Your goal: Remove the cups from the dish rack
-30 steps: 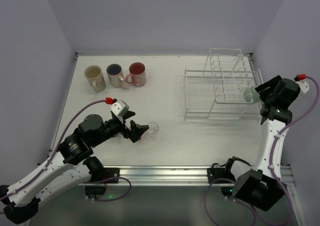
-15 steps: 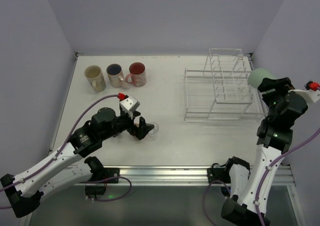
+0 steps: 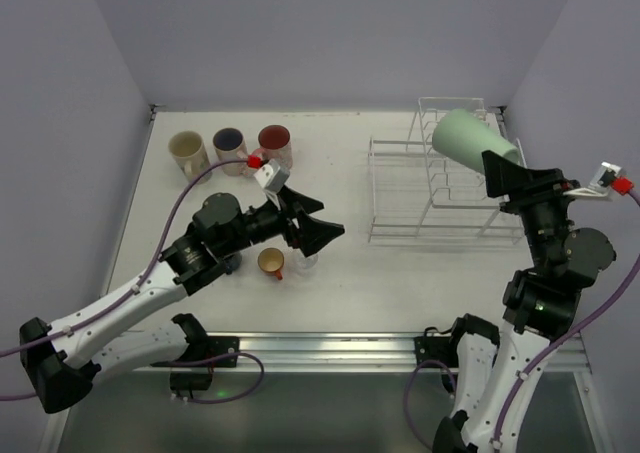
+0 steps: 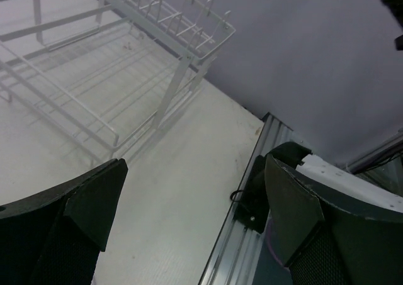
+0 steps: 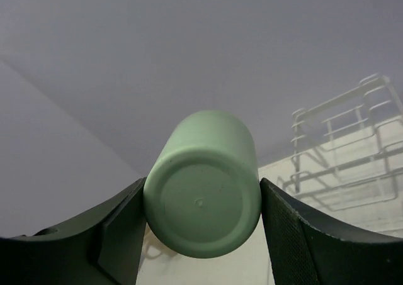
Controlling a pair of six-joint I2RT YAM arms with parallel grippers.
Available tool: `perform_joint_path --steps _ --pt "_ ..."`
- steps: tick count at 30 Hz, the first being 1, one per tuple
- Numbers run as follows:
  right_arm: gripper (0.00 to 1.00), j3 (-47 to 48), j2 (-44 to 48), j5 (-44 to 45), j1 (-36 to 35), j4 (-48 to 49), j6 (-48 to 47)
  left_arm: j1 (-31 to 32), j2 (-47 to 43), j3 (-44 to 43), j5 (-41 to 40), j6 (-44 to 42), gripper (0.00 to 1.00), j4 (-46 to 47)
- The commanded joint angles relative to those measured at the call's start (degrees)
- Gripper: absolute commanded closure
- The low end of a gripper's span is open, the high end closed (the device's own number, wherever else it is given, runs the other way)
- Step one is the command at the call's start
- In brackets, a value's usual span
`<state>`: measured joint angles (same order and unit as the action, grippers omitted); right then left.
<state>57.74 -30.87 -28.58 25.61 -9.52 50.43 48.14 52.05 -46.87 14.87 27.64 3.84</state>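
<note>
A green tumbler [image 3: 468, 140] hangs tilted in the air above the white wire dish rack [image 3: 430, 205], base toward my right gripper [image 3: 493, 163], which is shut on it. In the right wrist view the tumbler's round base [image 5: 201, 204] fills the space between the fingers, with the rack [image 5: 352, 153] behind. My left gripper [image 3: 322, 231] is raised over the table's middle, open and holding nothing; its wrist view shows the rack [image 4: 94, 71] ahead. Just below it stand an orange cup [image 3: 270, 262] and a clear glass [image 3: 307, 263]. A dark blue mug [image 3: 232, 264] is mostly hidden under the left arm.
At the back left stand three mugs in a row: a beige one [image 3: 188, 155], one with a blue inside [image 3: 230, 149] and a pink one [image 3: 274, 148]. Walls close in the table's left, back and right. The metal rail [image 3: 330, 348] runs along the near edge.
My right arm has lifted the green tumbler up and left, out of the rack's right side. My left arm rose and swung right, away from the clear glass, uncovering the orange cup.
</note>
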Motion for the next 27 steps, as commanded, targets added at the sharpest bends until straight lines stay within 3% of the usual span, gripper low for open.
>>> perform_joint_path --steps 1,7,15,20,21,22,24,25,26,27 --pt "0.77 -5.87 0.90 -14.91 -1.78 9.07 10.55 -0.15 3.92 -3.57 5.07 5.84 0.02 14.85" --pt "0.76 -10.97 -0.68 -18.18 -11.69 16.72 12.93 -0.15 14.72 -7.61 7.53 10.67 0.02 24.53" --pt "0.77 -18.00 -4.63 -19.67 -20.41 24.63 14.16 -0.15 22.47 -11.31 5.17 9.89 0.03 27.71" --pt "0.77 -21.26 -6.13 -18.80 -23.93 26.74 13.82 -0.06 22.74 -10.61 4.29 9.28 0.15 30.26" --pt "0.77 -22.13 -6.91 -18.53 -24.37 27.09 13.81 -0.06 22.57 -10.52 4.03 9.10 0.20 30.27" --pt "0.77 -22.57 -7.36 -18.27 -25.16 28.05 13.90 0.02 22.39 -10.43 4.11 8.75 0.41 30.44" --pt "0.76 -23.28 -8.58 -17.31 -27.17 28.68 13.81 -0.06 22.04 -10.43 3.15 8.31 0.68 29.48" --pt "0.73 -23.37 -9.02 -16.87 -27.62 28.68 13.55 -0.06 21.26 -10.61 2.19 7.44 0.89 28.52" --pt "0.67 -23.20 -9.38 -16.60 -27.97 28.50 12.94 0.02 20.81 -10.87 1.13 6.65 0.96 27.20" --pt "0.49 -23.02 -9.64 -16.51 -28.67 28.33 12.50 -0.06 20.46 -11.48 -2.01 5.42 1.00 22.75"
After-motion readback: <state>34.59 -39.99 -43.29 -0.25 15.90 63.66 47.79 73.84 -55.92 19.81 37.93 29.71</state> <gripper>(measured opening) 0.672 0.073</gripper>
